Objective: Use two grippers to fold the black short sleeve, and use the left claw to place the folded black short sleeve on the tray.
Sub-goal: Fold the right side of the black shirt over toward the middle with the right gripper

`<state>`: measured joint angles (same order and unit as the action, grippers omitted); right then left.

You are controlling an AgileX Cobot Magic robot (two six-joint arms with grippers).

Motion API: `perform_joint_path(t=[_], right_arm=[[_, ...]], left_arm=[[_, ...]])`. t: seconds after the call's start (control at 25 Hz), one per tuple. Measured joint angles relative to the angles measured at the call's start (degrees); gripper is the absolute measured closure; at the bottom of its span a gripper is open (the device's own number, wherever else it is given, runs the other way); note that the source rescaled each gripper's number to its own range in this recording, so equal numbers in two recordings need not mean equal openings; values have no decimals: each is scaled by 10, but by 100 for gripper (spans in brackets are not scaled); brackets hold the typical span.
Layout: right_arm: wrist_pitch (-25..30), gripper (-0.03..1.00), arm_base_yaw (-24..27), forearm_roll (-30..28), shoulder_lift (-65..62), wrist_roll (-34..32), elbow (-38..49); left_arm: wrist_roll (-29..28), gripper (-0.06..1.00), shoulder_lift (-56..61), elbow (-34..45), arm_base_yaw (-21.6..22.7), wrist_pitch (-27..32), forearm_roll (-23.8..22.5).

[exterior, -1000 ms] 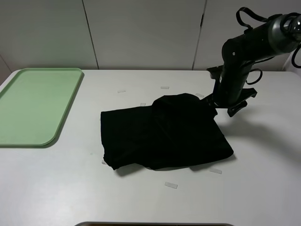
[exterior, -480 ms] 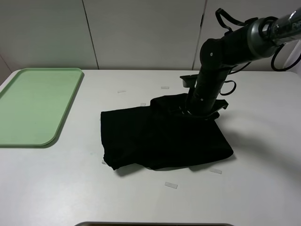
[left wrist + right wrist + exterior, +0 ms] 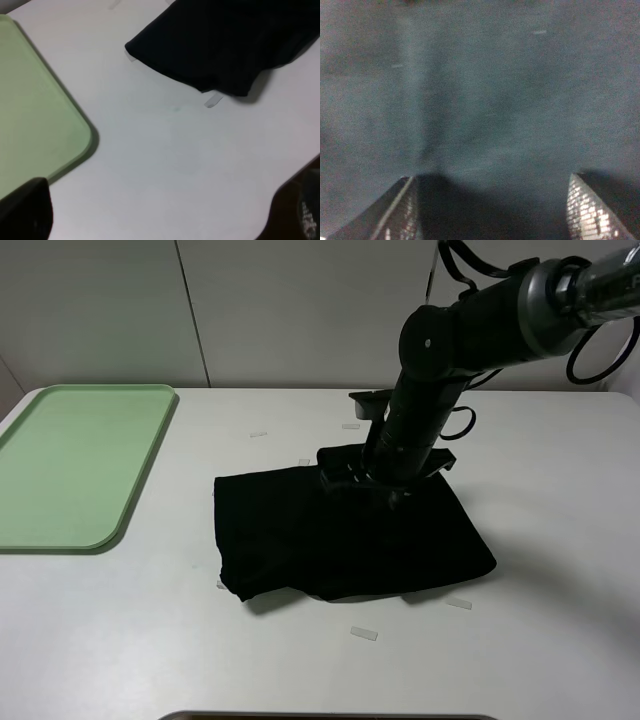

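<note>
White table (image 3: 560, 640) bears the shirt (image 3: 290, 530), where my right claw (image 3: 360, 483), grip I cannot tell, should drag its edge low and flat; left claw (image 3: 162, 215) hangs released.

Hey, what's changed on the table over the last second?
The right claw swung left, from beside the far right corner of the black short sleeve to above its far edge, jaws apart, nothing taken hold of. The cloth's upper flap spread a little to the left; the tray and the tape strips stayed put.

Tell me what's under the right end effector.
Only the black shirt shows under the open right end effector; the table beneath that spot is covered by cloth.
</note>
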<state>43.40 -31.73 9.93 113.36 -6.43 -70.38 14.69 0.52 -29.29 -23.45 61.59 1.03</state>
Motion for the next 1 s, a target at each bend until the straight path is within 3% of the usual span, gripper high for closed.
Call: perform_joint_path(t=[0.24, 0.56, 0.64, 0.76, 0.8, 0.92, 1.0], right_arm=[[-3, 30, -13, 67, -10, 1, 0], [-16, 30, -13, 151, -11, 85, 0], [-17, 26, -13, 125, -17, 104, 0], [-37, 7, -11, 38, -48, 105, 0], [-37, 7, -11, 38, -48, 105, 0], [-58, -1, 9, -50, -88, 52, 0], [-50, -3, 50, -130, -139, -6, 0]], left_arm=[[0, -4, 0, 0, 0, 0, -10], [0, -4, 0, 0, 0, 0, -10], [0, -4, 0, 0, 0, 0, -10], [0, -4, 0, 0, 0, 0, -10], [0, -4, 0, 0, 0, 0, -10], [0, -4, 0, 0, 0, 0, -10], [0, -4, 0, 0, 0, 0, -10]])
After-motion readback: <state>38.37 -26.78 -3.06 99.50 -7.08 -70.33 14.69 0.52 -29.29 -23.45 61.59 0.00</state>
